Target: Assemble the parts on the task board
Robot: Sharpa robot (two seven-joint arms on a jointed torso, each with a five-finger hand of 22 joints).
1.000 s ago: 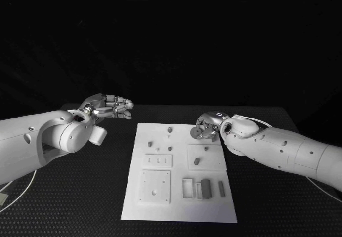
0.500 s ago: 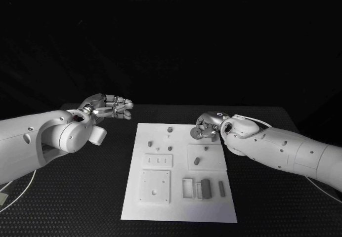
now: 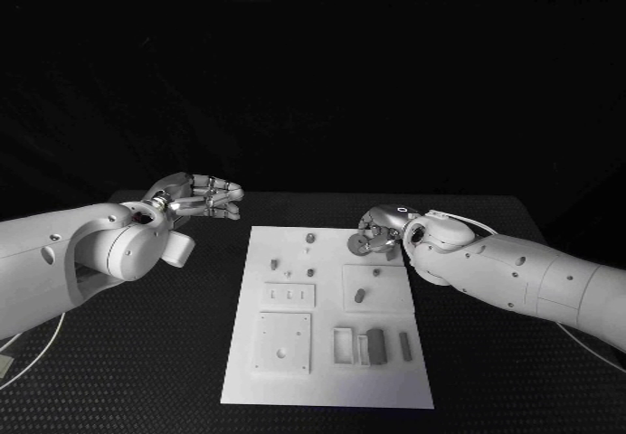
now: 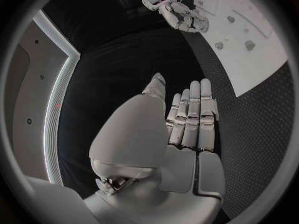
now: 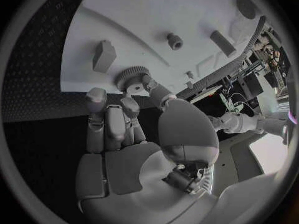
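Right wrist view shows the right hand (image 5: 134, 129) pinching a small grey gear (image 5: 129, 77) just above the task board's (image 3: 327, 362) far edge, best lowered squarely onto its peg, while the left hand (image 3: 195, 197) waits empty, fingers loosely apart.

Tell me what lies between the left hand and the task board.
Only bare black table lies between the left hand and the task board, per the head view.
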